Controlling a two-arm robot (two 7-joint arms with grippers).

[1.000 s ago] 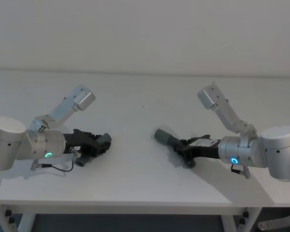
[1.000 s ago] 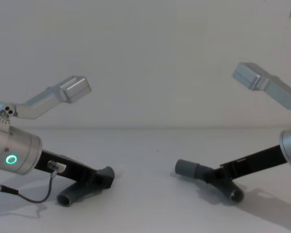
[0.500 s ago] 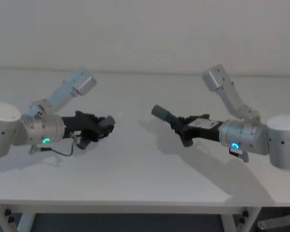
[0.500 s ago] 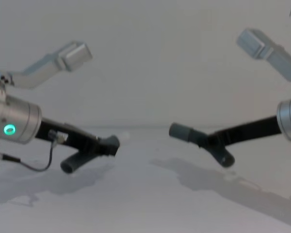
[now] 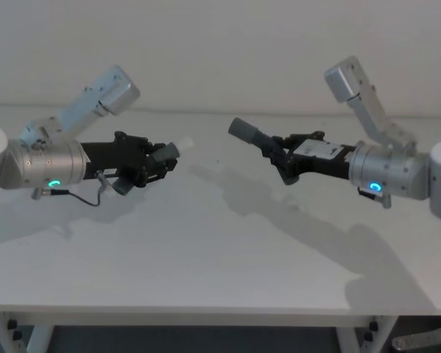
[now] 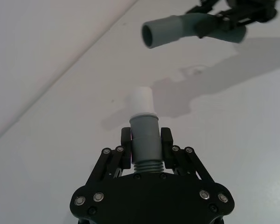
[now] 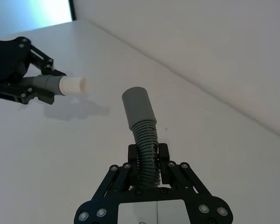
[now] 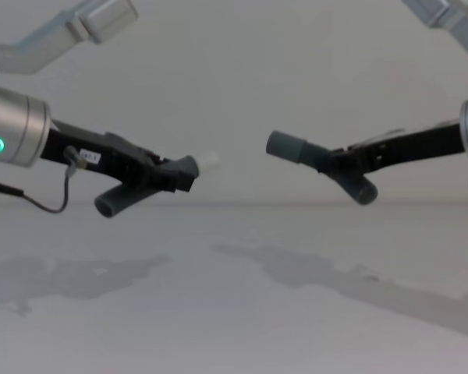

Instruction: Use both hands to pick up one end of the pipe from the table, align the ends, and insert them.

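Surface [image 5: 206, 265] fills the lower half of the head view; both pieces are held clear above it, with shadows [image 5: 279, 220] underneath. Left hand [image 5: 156, 159] at left-centre is clamped on the neck of the white-tipped pipe piece [image 8: 117, 201]. Right hand [image 5: 281, 153], right of centre, is clamped on the ribs of the cuffed pipe piece [image 7: 144, 140]. Key relation: white tip [image 8: 210, 162] and grey cuff [image 8: 285, 145] face each other across an open gap at mid-frame, apart, neither arm clearly nearer the middle. Chest view puts the cuff a bit higher than the tip. Its axis slopes down to the right while the tip's runs near level, so not coaxial yet, I'd judge. Depth offset is hard to read; the left wrist view suggests the cuff sits off the tip's line. Next move needs the axes lined up before closing the gap.
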